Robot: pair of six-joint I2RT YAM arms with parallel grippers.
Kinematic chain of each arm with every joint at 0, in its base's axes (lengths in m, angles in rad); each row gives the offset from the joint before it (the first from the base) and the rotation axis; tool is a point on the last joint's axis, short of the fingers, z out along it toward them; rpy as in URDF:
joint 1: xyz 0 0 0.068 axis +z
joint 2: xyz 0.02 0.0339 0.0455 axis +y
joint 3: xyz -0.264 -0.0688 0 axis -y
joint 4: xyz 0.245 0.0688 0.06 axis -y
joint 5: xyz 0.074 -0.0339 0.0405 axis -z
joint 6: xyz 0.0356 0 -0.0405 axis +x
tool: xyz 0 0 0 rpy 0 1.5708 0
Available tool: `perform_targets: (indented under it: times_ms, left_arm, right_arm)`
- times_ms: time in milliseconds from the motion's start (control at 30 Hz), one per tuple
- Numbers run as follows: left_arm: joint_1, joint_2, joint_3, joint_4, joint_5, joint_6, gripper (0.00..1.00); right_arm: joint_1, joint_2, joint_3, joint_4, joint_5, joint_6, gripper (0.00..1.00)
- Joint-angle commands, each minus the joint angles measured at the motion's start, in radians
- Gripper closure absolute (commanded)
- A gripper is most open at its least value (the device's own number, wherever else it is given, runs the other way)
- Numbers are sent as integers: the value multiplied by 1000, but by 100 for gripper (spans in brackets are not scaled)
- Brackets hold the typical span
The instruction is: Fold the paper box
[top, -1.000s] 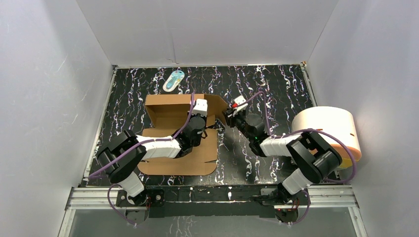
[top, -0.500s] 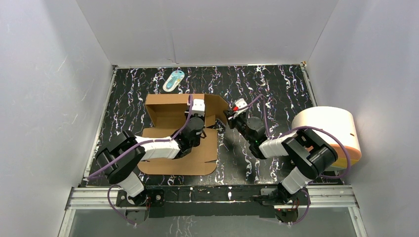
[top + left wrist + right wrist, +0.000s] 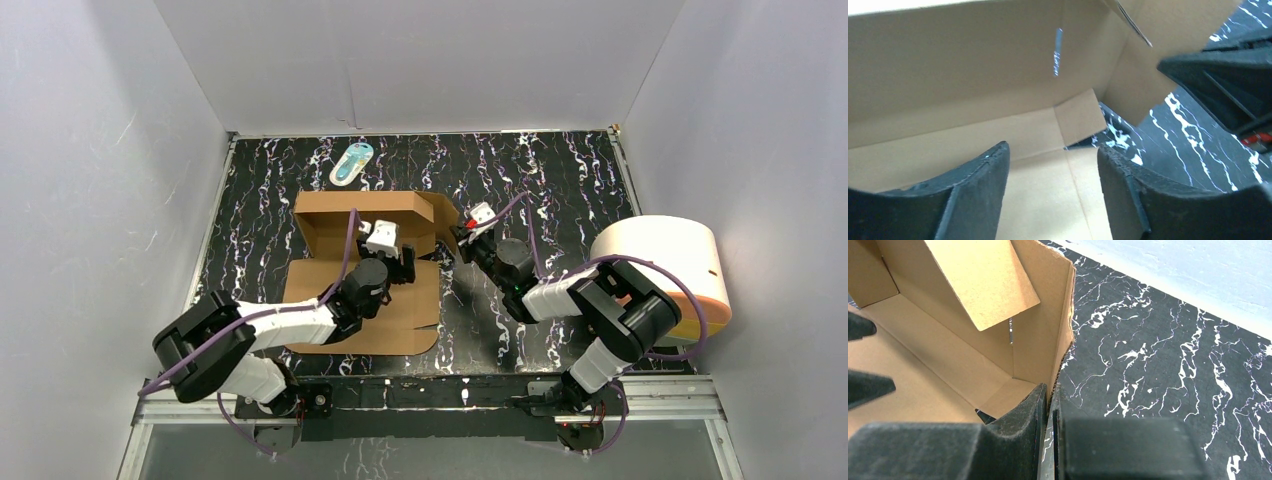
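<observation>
The paper box (image 3: 345, 215) is brown cardboard on the black marbled table, with its back wall (image 3: 963, 65) and right side wall (image 3: 1040, 325) raised and its front panel (image 3: 400, 315) lying flat. My left gripper (image 3: 398, 262) hovers over the box floor (image 3: 1048, 185) near the right inner corner. It is open (image 3: 1053, 148) with nothing between its fingers. My right gripper (image 3: 457, 240) stands at the box's right side. It is shut (image 3: 1049, 390) on the upright edge of that side wall, one finger inside and one outside. A loose inner flap (image 3: 980, 280) leans above the corner.
A large cream cylinder with an orange base (image 3: 662, 268) lies at the table's right edge beside my right arm. A small white-and-blue oval item (image 3: 351, 163) sits at the back, behind the box. Grey walls enclose the table on three sides.
My left gripper opened and drew back from the box's right side wall toward the near side. My right gripper closed on that side wall's edge and stayed there.
</observation>
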Motion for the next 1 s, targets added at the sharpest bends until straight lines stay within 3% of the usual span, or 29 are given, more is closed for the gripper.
perform_targets:
  times_ms: [0,533,967]
  left_arm:
    - [-21,1,-16,17,77,-48,35]
    - [-26,393,183,172,-13,16,16]
    - [-12,523,249,266,-188,89,17]
  right_arm:
    - [10,7,16,79,9,-10,83]
    - [15,-8,3,77,-11,-7,83]
    - [15,-21,-16,85,2,-9,83]
